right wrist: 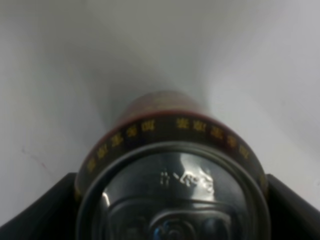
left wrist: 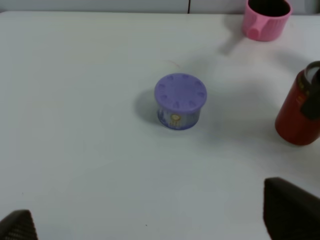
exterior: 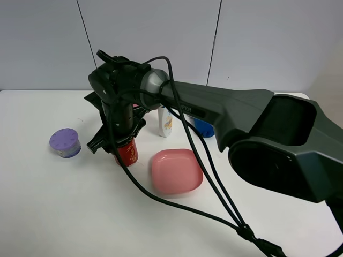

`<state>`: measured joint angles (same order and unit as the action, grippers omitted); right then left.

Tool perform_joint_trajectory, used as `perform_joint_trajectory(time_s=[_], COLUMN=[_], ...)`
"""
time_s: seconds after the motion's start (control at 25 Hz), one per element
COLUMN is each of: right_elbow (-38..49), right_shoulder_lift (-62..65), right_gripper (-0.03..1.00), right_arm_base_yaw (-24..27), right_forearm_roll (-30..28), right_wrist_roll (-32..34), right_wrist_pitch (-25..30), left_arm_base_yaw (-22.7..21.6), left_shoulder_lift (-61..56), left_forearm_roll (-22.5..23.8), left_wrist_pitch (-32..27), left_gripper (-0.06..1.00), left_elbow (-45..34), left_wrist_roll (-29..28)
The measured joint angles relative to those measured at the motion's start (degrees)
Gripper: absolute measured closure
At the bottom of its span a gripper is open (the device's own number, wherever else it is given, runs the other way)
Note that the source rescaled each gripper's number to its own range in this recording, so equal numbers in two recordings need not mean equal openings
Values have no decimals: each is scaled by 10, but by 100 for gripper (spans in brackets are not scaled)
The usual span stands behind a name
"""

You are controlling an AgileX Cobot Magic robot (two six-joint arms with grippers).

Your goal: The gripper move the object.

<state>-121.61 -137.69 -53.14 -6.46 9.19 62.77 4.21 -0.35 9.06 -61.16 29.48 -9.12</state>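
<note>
Right pincer [exterior: 119, 143] is down over the red can [exterior: 127, 153]. The can stands upright on the white surface [exterior: 75, 214], between the purple tub [exterior: 65, 142] and the pink plate [exterior: 177, 170], with the white bottle [exterior: 165, 122] behind.

This looks like the release step: the can's base sits on the surface, not lifted. The right wrist view puts the silver top dead centre, with a dark finger [right wrist: 40, 220] on each side, right at the rim (touching or just off? I cannot tell, so clamped or not is an open question).

Next call, I'd judge: open the fingers, then lift the pincer away, leaving the can on the surface.

Left pincer [left wrist: 154, 215] hangs off to the side, tips spread wide apart, holding nothing. Its camera offers a pink cup [left wrist: 267, 17] at the far edge, which I cannot make out from above, behind the arm. Only the overhead shows plate and bottle.
</note>
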Motion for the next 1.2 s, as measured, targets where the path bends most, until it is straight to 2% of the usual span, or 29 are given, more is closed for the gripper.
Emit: perform_joint_trajectory(time_s=[0.36, 0.4, 0.48, 0.56, 0.64, 0.8, 1.2], right_elbow=[0, 0, 0, 0, 0, 0, 0], right_shoulder_lift=[0, 0, -1, -1, 3, 29, 132], right_gripper=[95, 87, 49, 18, 3, -3, -3], right_arm_base_yaw=[0, 0, 0, 0, 0, 0, 0], right_forearm_roll=[2, 2, 2, 3, 4, 4, -6], right_wrist_roll=[0, 0, 1, 3, 5, 6, 7], right_wrist_pitch=[-4, -6, -12, -15, -21, -24, -6], left_arm_base_yaw=[0, 0, 0, 0, 0, 0, 0], left_shoulder_lift=[0, 0, 0, 0, 0, 0, 0], left_forearm_roll=[0, 0, 0, 0, 0, 0, 0], left_wrist_pitch=[0, 0, 0, 0, 0, 0, 0], left_gripper=[-6, -6, -6, -6, -6, -6, -6], left_elbow=[0, 0, 0, 0, 0, 0, 0], left_wrist_roll=[0, 0, 0, 0, 0, 0, 0])
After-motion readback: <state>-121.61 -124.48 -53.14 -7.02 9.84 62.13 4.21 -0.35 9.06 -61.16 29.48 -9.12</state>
